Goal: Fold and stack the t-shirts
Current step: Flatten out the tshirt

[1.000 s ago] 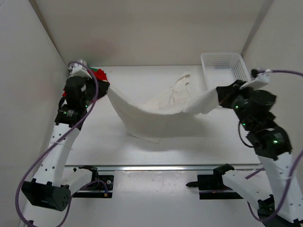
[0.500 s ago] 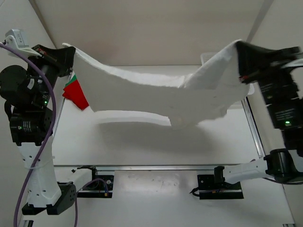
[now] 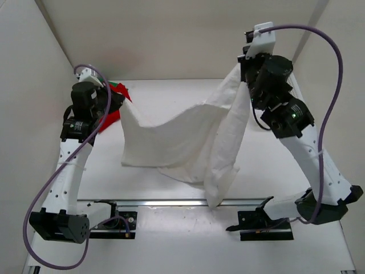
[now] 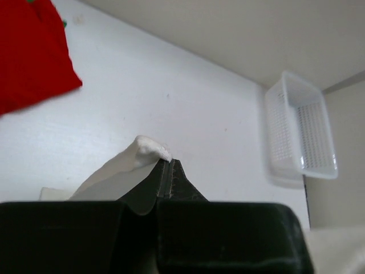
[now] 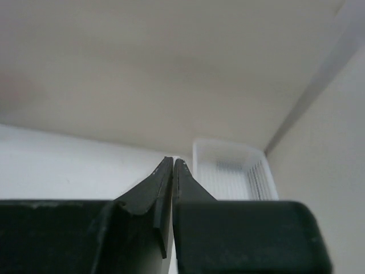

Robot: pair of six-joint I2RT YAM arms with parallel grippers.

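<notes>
White t-shirt (image 3: 182, 142) is off the table (image 3: 171, 97), strung between both arms and sagging in the middle. Left gripper (image 4: 170, 162) sits at about 10 o'clock of the table in the top view, raised, jaws pinched tight on one corner of the white t-shirt. The left wrist view shows a nub of white cloth poking out at the fingertips. Right gripper (image 3: 243, 69) is at about 1 o'clock, raised high, jaws pressed together on the opposite edge, with the cloth hanging straight down from it in a long fold. In the right wrist view the fingers (image 5: 162, 177) are closed to a slit, and the cloth between them can't be made out there. The lowest tip of the hanging fold reaches toward 6 o'clock, close to the near rail (image 3: 171, 201); whether it touches the table, cannot tell. Red t-shirt (image 3: 108, 118) lies crumpled at 10 o'clock on the table, just beside the left gripper, partly hidden by that arm. Green t-shirt (image 3: 117, 86) shows as a small patch right behind the red one, toward the back-left corner. White mesh basket (image 4: 299, 137) sits in the far right corner at about 2 o'clock, well apart from the red t-shirt.
</notes>
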